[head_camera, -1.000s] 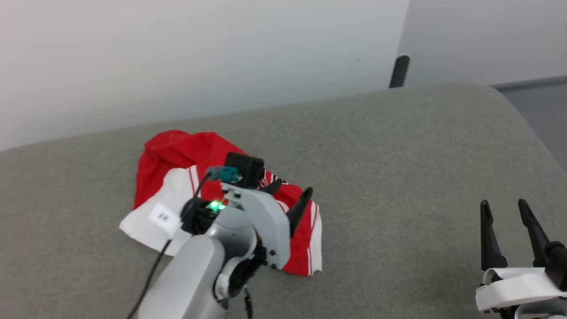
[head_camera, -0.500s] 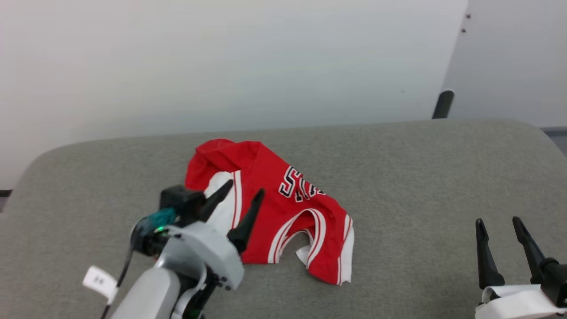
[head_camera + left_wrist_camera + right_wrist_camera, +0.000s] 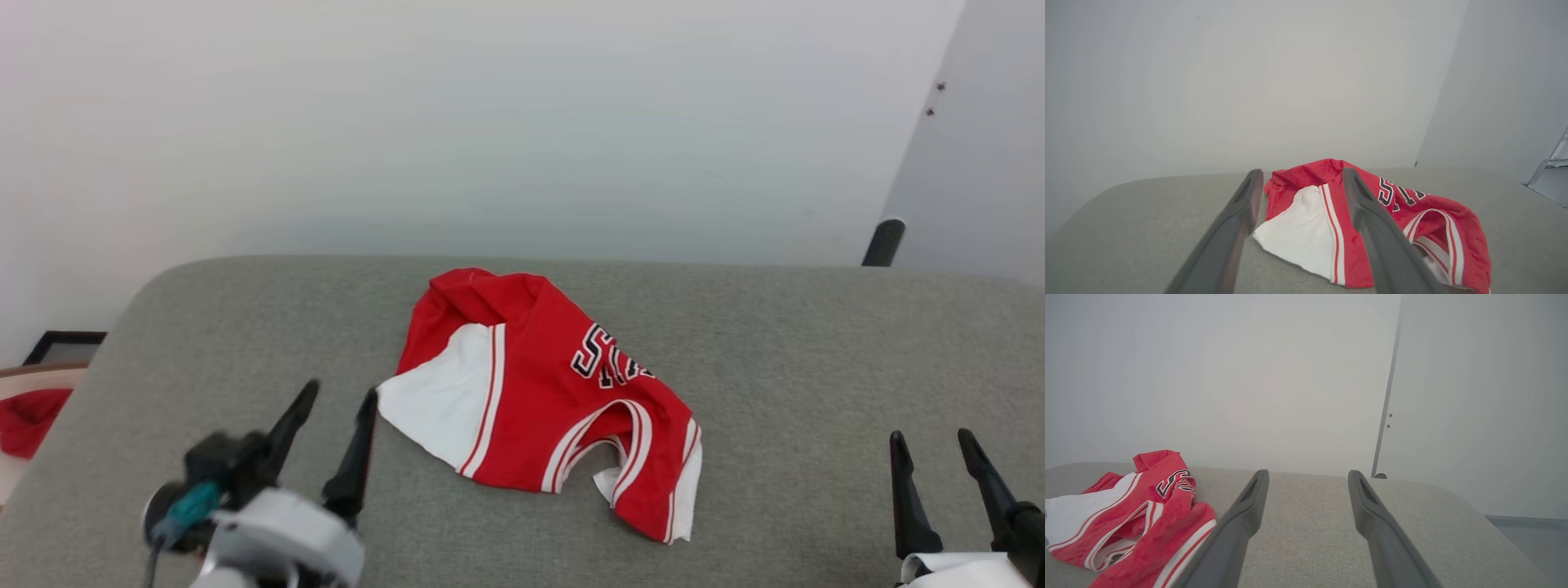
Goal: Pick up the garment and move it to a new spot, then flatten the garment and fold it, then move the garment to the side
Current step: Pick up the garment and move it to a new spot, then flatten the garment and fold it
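Item, one garment (image 3: 555, 392): we log it crumpled at centre frame on the grey cushion (image 3: 775, 351), let go, our left gripper (image 3: 340, 390) drawn back to lower left, fingers spread and empty, right gripper (image 3: 931, 435) likewise agape at lower right; flattening, we judge, comes next.

This looks like a bare test room or lab, not a home. Blank white walls (image 3: 490, 122) meet at a corner. A wide grey fabric-covered padded surface with rounded corners (image 3: 775, 367) stands against them. A plain grey floor (image 3: 1535, 539) lies beyond it, and a pale metal frame (image 3: 1544, 164) stands at one side.
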Robot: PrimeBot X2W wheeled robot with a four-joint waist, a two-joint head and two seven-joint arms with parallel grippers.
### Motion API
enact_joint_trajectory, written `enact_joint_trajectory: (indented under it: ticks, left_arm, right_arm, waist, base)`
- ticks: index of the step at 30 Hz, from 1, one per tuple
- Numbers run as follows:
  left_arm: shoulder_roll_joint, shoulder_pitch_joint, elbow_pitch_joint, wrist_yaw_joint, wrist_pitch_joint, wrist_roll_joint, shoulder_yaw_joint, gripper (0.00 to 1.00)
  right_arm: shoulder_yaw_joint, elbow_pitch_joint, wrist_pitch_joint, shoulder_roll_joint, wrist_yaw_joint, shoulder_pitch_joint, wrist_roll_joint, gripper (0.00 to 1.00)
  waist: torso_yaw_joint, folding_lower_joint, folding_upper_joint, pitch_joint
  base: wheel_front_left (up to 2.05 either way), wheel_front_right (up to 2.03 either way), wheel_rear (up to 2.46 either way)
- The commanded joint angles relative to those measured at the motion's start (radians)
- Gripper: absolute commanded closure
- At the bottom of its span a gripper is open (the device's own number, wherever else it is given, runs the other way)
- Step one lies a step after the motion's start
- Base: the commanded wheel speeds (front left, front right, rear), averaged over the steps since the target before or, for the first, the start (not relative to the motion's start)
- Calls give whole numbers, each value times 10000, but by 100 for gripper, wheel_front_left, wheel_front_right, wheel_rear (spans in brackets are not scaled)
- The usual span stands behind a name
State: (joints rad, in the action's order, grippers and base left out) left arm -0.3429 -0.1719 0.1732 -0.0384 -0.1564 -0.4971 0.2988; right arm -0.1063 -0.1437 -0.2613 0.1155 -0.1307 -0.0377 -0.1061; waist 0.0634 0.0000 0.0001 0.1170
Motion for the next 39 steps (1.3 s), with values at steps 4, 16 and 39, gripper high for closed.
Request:
enact_joint_trajectory:
  ticks: [4,16,39]
  left_arm:
    - [-117,658,359,124,-605,-139,-404,0]
    - [-228,1504,582,243,-1042,-230,-1116,0]
    - [-755,-495,629,-166,1693,-787,-991,0]
  right_arm:
    - [-150,177,-48,-61,-1,-267,96,0]
    - [-456,494,-51,-244,-1,-787,232,0]
    - [238,498,-52,-89,-1,-5,253,0]
  waist:
    - [267,0,-1,132]
    - [469,0,-1,226]
    - [-313,0,-1,-721]
  base:
    - [0,0,0]
    - [0,0,0]
    - [0,0,0]
